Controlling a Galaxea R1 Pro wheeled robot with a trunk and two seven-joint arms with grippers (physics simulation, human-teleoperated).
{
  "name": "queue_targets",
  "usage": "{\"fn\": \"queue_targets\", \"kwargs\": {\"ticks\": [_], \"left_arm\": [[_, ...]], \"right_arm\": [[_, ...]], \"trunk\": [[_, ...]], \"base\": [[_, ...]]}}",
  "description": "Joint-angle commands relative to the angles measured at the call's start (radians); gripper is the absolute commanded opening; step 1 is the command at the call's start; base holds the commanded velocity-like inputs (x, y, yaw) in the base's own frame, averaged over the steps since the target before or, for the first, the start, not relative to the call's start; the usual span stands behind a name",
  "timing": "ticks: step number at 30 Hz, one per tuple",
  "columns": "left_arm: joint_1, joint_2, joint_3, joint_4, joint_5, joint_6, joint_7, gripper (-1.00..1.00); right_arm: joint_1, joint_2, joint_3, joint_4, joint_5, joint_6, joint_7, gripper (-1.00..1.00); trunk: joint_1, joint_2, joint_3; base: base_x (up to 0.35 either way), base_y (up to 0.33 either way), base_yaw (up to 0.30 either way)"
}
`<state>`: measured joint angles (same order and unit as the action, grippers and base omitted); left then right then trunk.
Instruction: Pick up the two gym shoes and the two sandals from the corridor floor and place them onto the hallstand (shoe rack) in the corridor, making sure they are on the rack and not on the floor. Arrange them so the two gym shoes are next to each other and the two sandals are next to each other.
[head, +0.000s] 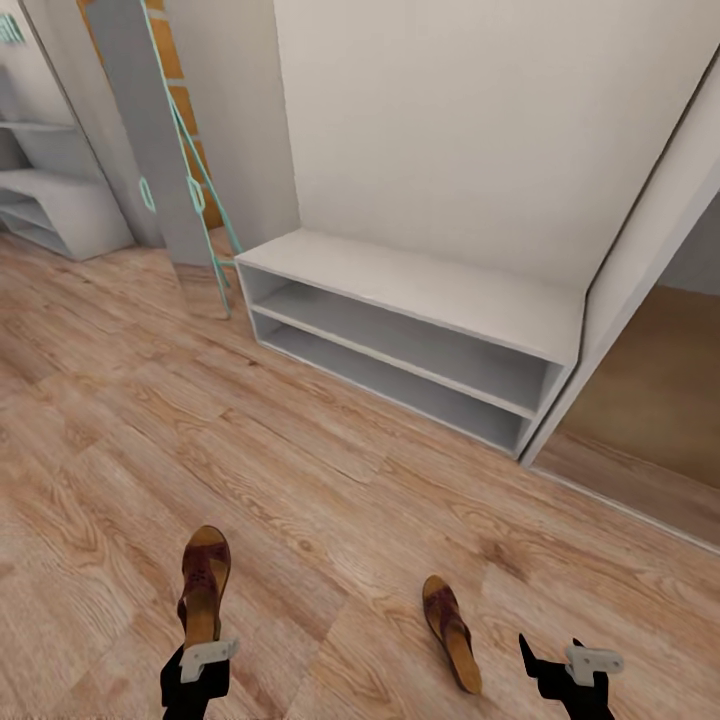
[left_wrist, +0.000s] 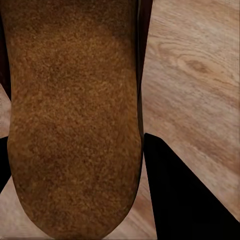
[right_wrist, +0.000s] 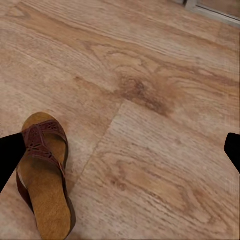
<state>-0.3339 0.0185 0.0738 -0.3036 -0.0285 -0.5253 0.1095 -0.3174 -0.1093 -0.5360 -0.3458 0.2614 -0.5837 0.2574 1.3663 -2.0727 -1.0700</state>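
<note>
two sandals count out, well apart, one on the corridor floor (head: 330, 470) and one held up off it in the left gripper. the left sandal (head: 204, 580) points toward the wall, and the left gripper (head: 196, 668) is at its heel; up close the cork footbed (left_wrist: 75, 120) runs between the dark fingers (left_wrist: 185, 195), which look closed in on its sides. the right sandal (head: 450, 630) lies flat on the planks, toe strap (right_wrist: 42, 140) away from the robot, with the right gripper (head: 570, 665) just beside it and apart from it, fingers spread wide with bare wood between them.

ahead, one low grey two-shelf bench (head: 420, 330) stands against the pale wall (head: 480, 130), its top and both shelves bare. to its left a standing mirror (head: 150, 130) with a teal frame is by the wall, and farther left is another shelf unit, grey, with shelves above its base. a doorway (head: 650, 400) opens at the right. the floor between the sandals and the bench is open planking.
</note>
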Motion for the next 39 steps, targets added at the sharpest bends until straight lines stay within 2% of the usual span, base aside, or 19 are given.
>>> {"fn": "queue_targets", "kwargs": {"ticks": [1, 21, 26, 29, 32, 33, 34, 35, 36, 39], "left_arm": [[-0.001, -0.001, 0.003, 0.000, -0.007, -0.002, 0.003, -1.00], [-0.002, 0.001, 0.004, -0.006, -0.006, 0.000, 0.002, -1.00], [-0.016, 0.007, 0.002, -0.006, -0.006, 0.013, -0.001, -1.00], [-0.045, 0.009, 0.002, -0.020, -0.007, 0.027, -0.003, -1.00], [-0.091, 0.009, 0.001, -0.032, -0.009, 0.065, -0.006, -1.00], [-0.114, 0.007, 0.000, -0.036, -0.010, 0.098, -0.008, -1.00], [-0.136, 0.004, -0.001, -0.040, -0.011, 0.138, -0.010, -1.00], [-0.211, -0.007, -0.004, -0.055, -0.012, 0.236, -0.012, -1.00], [-0.223, -0.010, -0.005, -0.063, -0.012, 0.249, -0.012, -1.00], [-0.233, -0.012, -0.005, -0.074, -0.013, 0.259, -0.012, -1.00]], "right_arm": [[-0.001, 0.000, -0.009, 0.001, 0.009, -0.004, 0.005, 1.00], [-0.001, 0.001, -0.009, -0.001, 0.009, -0.003, 0.005, 1.00], [-0.001, -0.001, -0.008, -0.005, 0.009, -0.001, 0.006, 1.00], [-0.001, -0.002, 0.003, -0.028, 0.031, 0.012, 0.005, 1.00], [-0.010, 0.004, 0.027, -0.073, 0.076, 0.066, 0.003, 1.00], [-0.021, 0.008, 0.038, -0.105, 0.101, 0.119, 0.002, 1.00], [-0.038, 0.014, 0.046, -0.144, 0.123, 0.191, 0.001, 1.00], [-0.098, 0.051, 0.068, -0.270, 0.156, 0.436, 0.000, 1.00], [-0.112, 0.057, 0.081, -0.299, 0.159, 0.486, 0.002, 1.00], [-0.125, 0.063, 0.105, -0.341, 0.162, 0.533, 0.005, 1.00]], "trunk": [[0.000, 0.000, -0.001], [0.000, 0.000, 0.000], [0.000, 0.000, 0.000], [0.000, 0.000, 0.000], [0.000, 0.000, 0.000], [0.000, 0.000, 0.000], [0.000, 0.000, 0.000], [0.000, 0.000, 0.000], [0.000, 0.000, 0.000], [0.000, 0.000, 0.000]], "base": [[0.000, -0.050, 0.084], [-0.062, -0.045, 0.008], [0.000, 0.000, 0.000], [0.000, 0.000, 0.000], [0.000, 0.000, 0.000], [0.000, 0.000, 0.000], [0.000, 0.000, 0.000], [0.000, 0.000, 0.000], [0.000, 0.000, 0.000], [0.000, 0.000, 0.000]]}}
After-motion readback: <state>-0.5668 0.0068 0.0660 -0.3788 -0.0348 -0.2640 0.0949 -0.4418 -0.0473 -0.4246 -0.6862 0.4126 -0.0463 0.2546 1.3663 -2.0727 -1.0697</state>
